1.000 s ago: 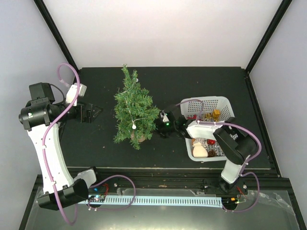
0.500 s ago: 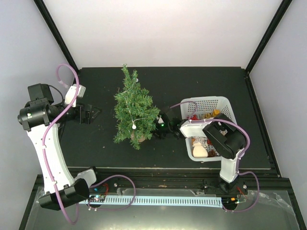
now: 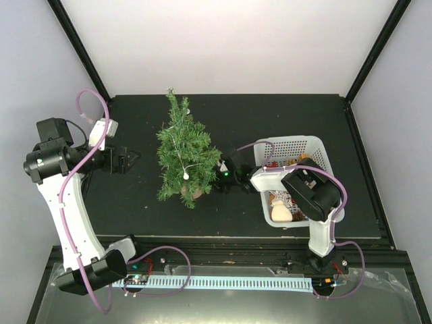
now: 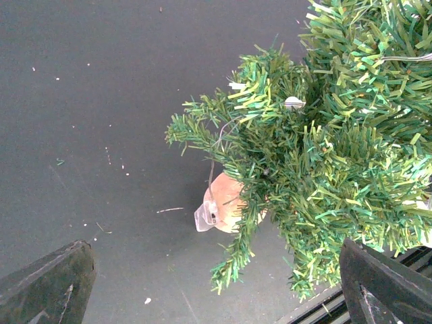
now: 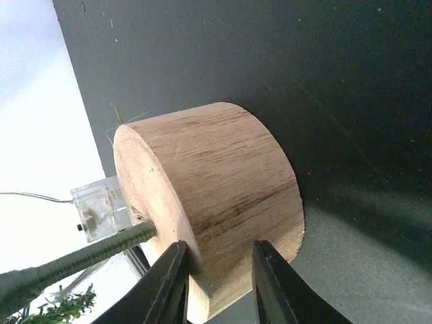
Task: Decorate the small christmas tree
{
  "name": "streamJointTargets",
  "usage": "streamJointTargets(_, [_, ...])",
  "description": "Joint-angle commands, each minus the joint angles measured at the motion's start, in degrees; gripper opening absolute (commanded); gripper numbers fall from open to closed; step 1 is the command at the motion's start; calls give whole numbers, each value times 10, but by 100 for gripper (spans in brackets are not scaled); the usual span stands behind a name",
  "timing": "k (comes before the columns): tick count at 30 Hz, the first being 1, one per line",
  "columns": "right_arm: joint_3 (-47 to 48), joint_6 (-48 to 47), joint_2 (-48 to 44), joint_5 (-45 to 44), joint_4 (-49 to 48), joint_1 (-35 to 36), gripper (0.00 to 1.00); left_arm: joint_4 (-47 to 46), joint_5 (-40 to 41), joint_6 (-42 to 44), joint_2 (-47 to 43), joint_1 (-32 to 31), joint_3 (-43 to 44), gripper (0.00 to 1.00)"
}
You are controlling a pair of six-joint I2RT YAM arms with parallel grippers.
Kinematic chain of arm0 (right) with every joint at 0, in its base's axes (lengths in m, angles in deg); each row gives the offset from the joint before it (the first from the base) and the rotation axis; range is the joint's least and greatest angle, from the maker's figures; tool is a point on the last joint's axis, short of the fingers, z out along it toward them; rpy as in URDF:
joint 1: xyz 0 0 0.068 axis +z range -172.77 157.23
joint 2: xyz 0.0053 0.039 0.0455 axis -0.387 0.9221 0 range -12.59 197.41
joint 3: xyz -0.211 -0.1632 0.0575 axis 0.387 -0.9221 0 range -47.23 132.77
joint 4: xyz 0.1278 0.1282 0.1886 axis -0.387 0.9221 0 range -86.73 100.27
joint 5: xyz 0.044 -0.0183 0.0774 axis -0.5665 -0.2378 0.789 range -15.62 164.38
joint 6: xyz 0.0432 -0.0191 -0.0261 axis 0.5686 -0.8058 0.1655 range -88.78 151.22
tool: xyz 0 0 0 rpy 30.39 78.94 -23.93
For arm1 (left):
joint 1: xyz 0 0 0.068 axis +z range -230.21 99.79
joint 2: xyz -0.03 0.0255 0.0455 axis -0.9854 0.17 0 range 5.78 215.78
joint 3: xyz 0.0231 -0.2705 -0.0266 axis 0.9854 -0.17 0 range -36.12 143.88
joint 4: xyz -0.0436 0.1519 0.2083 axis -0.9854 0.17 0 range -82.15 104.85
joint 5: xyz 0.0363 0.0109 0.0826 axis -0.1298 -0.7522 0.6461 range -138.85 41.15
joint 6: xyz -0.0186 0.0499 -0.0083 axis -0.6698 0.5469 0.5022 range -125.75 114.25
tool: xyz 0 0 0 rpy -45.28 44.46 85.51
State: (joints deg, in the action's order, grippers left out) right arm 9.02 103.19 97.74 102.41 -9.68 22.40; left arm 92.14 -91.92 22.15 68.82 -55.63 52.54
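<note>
**Seemingly steadying the tree**

The small christmas tree (image 3: 181,152) is sitting left of centre. The right gripper (image 5: 219,246) is straddling its wooden base (image 5: 209,175); clenched or not, one cannot tell. The left gripper (image 3: 125,160) is hanging released. Next probably calls for a gentle, firm squeeze.

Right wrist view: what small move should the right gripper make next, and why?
Probably close fully on the wooden base before moving anything: the right gripper has a finger on each side of its edge, but a firm grip is not evident.
</note>
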Motion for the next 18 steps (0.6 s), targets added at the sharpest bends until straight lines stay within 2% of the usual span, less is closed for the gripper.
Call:
streamJointTargets(1, [15,-6,22,-16,15,-5,26,15,-1,15,6,11,8,98])
streamJointTargets(18, [70,-69,41,-32,91,-104,25,-5,-12,20,30,28,-4,98])
